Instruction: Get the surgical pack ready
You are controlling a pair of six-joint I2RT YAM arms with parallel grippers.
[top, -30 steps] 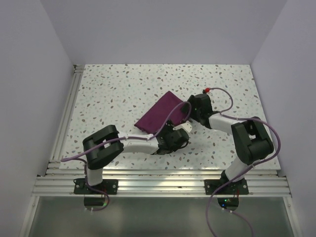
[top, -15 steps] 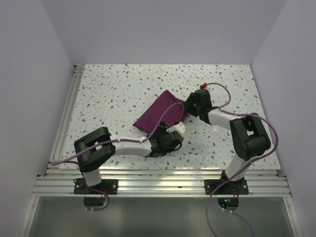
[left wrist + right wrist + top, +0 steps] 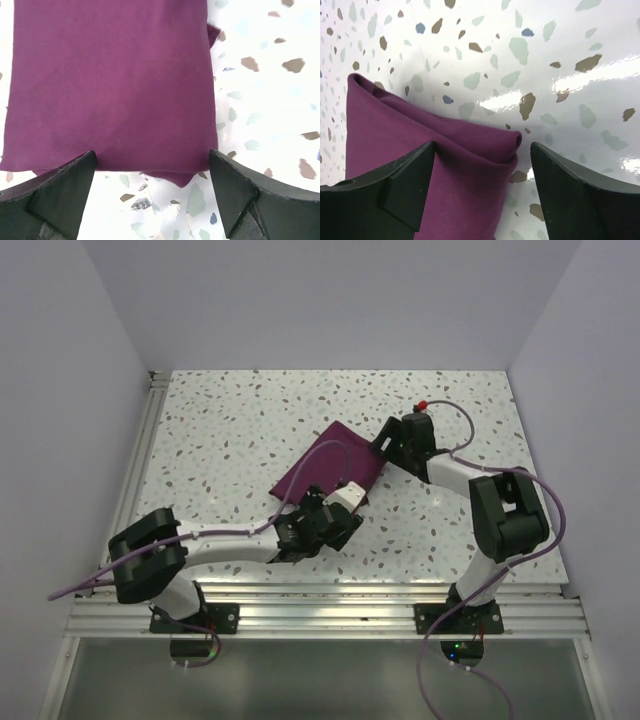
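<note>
While both arms are reaching in over the speckled table (image 3: pixel 230 420), the surgical pack (image 3: pixel 322 468) is lying flat on it approx mid-table. It's a folded maroon rect. bundle sitting on a diagonal, w/ one short end toward the L arm and the other toward the R arm.

L gripper (image 3: pixel 151 161) is sitting low at the pack's near short edge, jaws standing wide apart. In the L wrist cam the cloth is filling most of the view ahead. Its near edge is running across btwn the two dark fingers (image 3: pixel 60 195), and a small folded tip is poking out below that edge. One side of the cloth is passing under the finger on the view's left. The other side is ending just inside the opposite finger. Nothing is being pinched, and the cloth is looking smooth and flat.

R gripper (image 3: pixel 482 150) is hovering over the pack's far corner, also spread wide and not clamping anything. In the R wrist cam a rounded, layered fold of the corner is lying btwn the fingers (image 3: pixel 395 195). The finger on the view's left is standing over cloth, the other over bare table, w/ a clear gap btwn it and the fold. Can't tell if either pad is touching the fabric.

From the top cam the R arm is bending back toward its base at the near-R edge, and its purple cable (image 3: pixel 455 425) is looping above the wrist. The L arm is stretching low and long from the near-L.
</note>
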